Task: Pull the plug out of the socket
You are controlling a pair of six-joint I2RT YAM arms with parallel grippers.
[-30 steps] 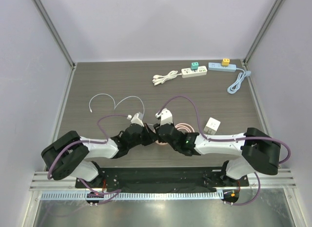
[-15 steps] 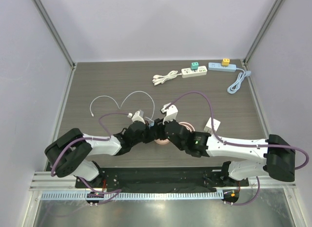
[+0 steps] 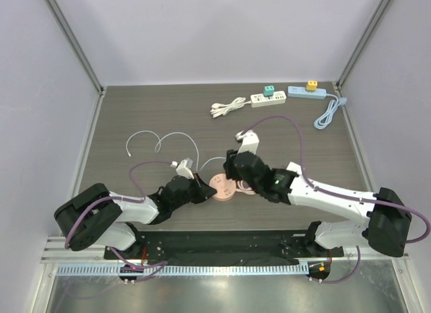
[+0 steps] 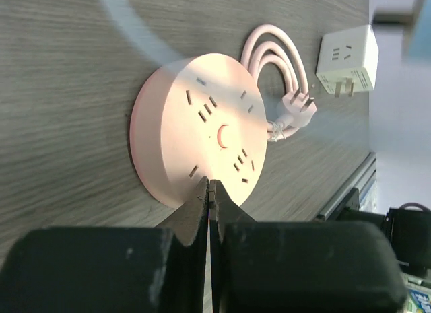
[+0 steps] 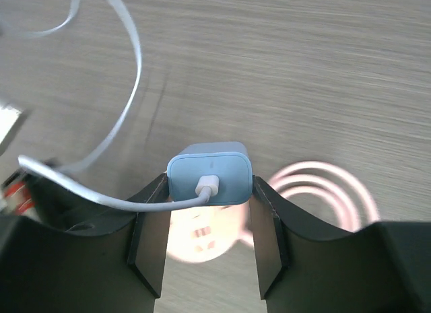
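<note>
The round pink socket [image 3: 220, 186] lies flat on the table, its face bare in the left wrist view [image 4: 202, 128]. My left gripper [image 3: 201, 190] is shut with nothing between its fingers, and its tips [image 4: 210, 192] rest at the socket's near rim. My right gripper [image 3: 234, 166] is shut on the light blue plug [image 5: 209, 173] and holds it clear above the socket [image 5: 202, 235]. A white cable [image 5: 128, 71] runs from the plug's back to the left and loops across the table [image 3: 161, 141].
The socket's pink cord lies coiled beside it [image 4: 276, 57]. A white cube adapter [image 4: 347, 57] sits beyond the coil. At the back stand a white strip with a green plug [image 3: 269, 97], a blue strip with a yellow plug [image 3: 308, 91], and a bundled white cord [image 3: 227, 107].
My right gripper has risen and moved right with the blue plug, which has come off the pink socket. My left gripper stays at the socket's rim and has shifted slightly left.
</note>
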